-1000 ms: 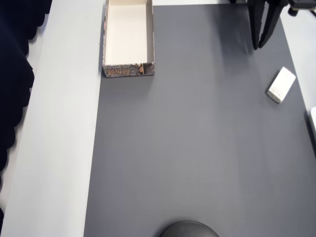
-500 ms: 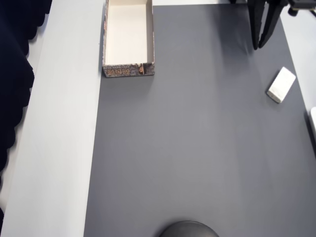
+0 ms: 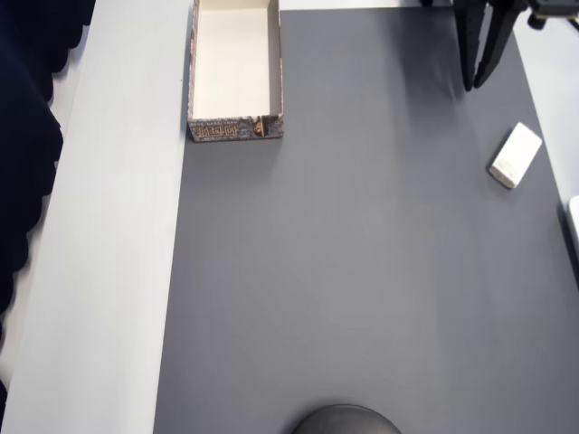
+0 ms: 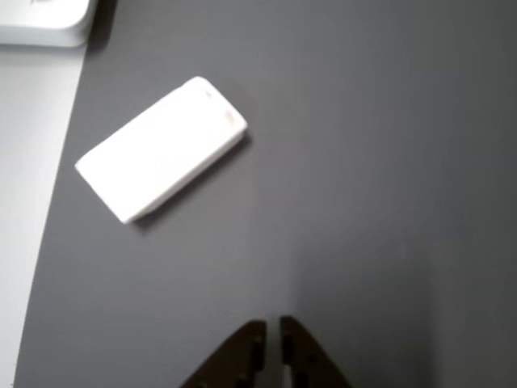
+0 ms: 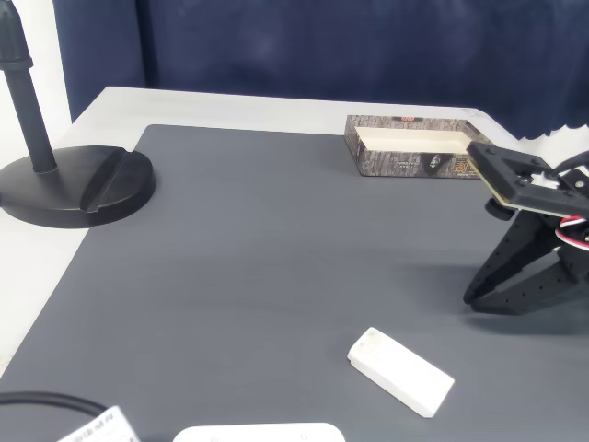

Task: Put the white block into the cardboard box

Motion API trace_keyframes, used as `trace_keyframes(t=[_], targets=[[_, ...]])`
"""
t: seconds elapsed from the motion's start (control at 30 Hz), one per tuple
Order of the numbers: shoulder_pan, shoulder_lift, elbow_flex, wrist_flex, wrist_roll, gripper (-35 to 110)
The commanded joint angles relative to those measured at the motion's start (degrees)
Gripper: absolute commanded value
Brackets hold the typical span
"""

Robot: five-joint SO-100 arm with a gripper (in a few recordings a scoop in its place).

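1. White block: lies flat and slanted on the grey mat, close to the mat's right edge in the overhead view. Nothing touches it. In the wrist view it sits above and left of the fingertips.
2. Gripper: empty; the two dark tips stand nearly together with only a thin slit between them. In the overhead view it is near the block, between block and top edge, apart from it.
3. Cardboard box: open, interior bare, at the mat's top left corner, well apart from the block.
4. Risk, pick: the jaws as they stand are too narrow for the block; descending without widening would likely shove it off the mat.
5. Risk, alignment: the block lies slanted, so an unturned wrist may pinch a corner and spin it.
6. Risk, carry: the long traverse to the box makes a weak hold liable to drop.
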Motion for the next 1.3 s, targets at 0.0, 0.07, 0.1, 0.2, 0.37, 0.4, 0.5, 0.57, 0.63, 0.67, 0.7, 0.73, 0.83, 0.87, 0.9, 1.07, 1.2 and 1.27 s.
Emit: trace_keyframes(t=[0.0, 0.07, 0.1, 0.2, 0.37, 0.4, 0.5, 0.57, 0.63, 0.67, 0.7, 0.73, 0.83, 0.87, 0.9, 1.07, 1.2, 1.27], targets=[[0.00, 1.85, 1.05, 0.26, 0.26, -2], [0.00, 1.85, 1.05, 0.26, 0.26, -2], [0.00, 1.85, 1.05, 0.26, 0.26, -2], [0.00, 1.85, 1.05, 0.26, 0.26, -2], [0.00, 1.85, 1.05, 0.26, 0.26, -2], [0.00, 1.85, 1.05, 0.26, 0.26, -2], [0.00, 1.85, 1.05, 0.26, 0.26, -2], [0.00, 1.85, 1.05, 0.26, 0.26, -2], [0.00, 1.85, 1.05, 0.26, 0.26, -2], [0.00, 1.85, 1.05, 0.26, 0.26, -2], [0.00, 1.85, 1.05, 0.26, 0.26, -2], [0.00, 1.85, 1.05, 0.26, 0.26, -2], [0.18, 1.85, 1.05, 0.26, 0.26, -2], [0.09, 1.85, 1.05, 0.26, 0.26, -2], [0.09, 1.85, 1.05, 0.26, 0.26, -2], [0.09, 1.93, 1.05, 0.26, 0.26, -2], [0.97, 1.67, 1.05, 0.26, 0.18, -2], [0.79, 1.76, 1.05, 0.26, 0.18, -2]])
